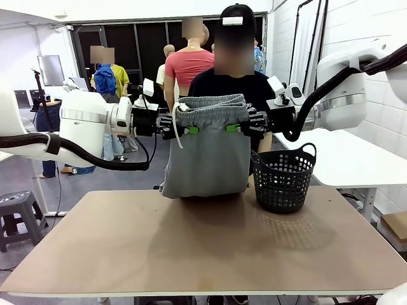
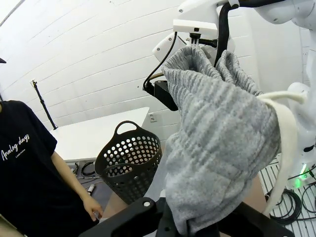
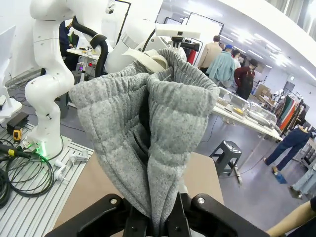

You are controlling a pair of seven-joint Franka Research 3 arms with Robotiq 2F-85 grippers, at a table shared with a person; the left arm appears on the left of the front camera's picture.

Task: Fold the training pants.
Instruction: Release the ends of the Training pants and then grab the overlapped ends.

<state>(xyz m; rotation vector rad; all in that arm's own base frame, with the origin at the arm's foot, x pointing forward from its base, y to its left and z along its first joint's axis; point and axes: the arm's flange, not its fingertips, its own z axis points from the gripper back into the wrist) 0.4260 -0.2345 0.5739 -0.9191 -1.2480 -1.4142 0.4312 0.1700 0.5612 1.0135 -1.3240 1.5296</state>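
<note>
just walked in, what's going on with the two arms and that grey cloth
Both grippers hold the training pants up by the waistband: left gripper shut on one side, right gripper on the other. The pants hang over the table, lower end about touching it. A black basket stands beside them; a person stands behind.

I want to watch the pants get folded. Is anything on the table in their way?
Nothing visible is. The training pants hang from the left pincer and right pincer over the table. The basket stands beside them, to the right, not underneath.
</note>
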